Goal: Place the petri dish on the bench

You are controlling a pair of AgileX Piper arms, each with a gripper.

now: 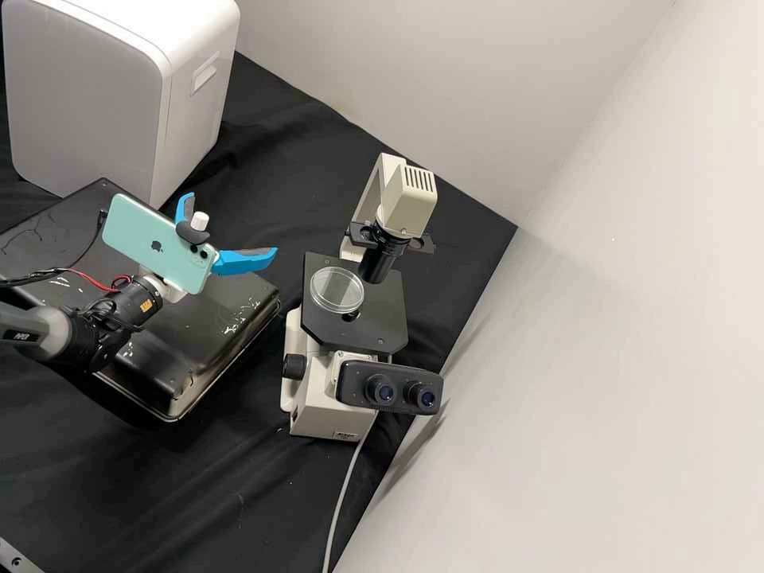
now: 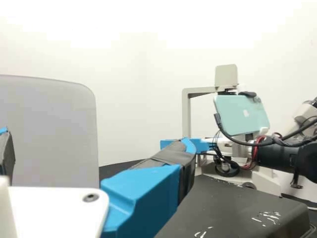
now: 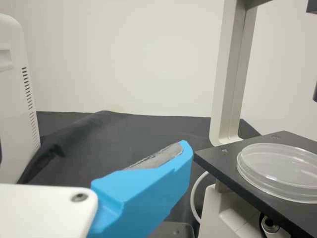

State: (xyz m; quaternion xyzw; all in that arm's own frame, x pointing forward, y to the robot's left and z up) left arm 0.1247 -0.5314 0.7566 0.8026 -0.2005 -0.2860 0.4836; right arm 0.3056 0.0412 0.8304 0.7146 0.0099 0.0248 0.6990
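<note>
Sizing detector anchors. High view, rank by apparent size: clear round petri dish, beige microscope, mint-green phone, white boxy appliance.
1. white boxy appliance, cropped by frame edge
2. beige microscope
3. mint-green phone, raised nearer the camera, so its lead is unsure
4. clear round petri dish

High slant, wrist views toward microscope (image 1: 322,390)

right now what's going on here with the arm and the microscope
The right gripper hangs open and empty beside the microscope, fingers pointing toward the dish. The dish lies on the microscope's black stage, with nothing touching it, so it has not yet been put on the bench. The left gripper is open too, farther from the microscope than the right one.
</note>
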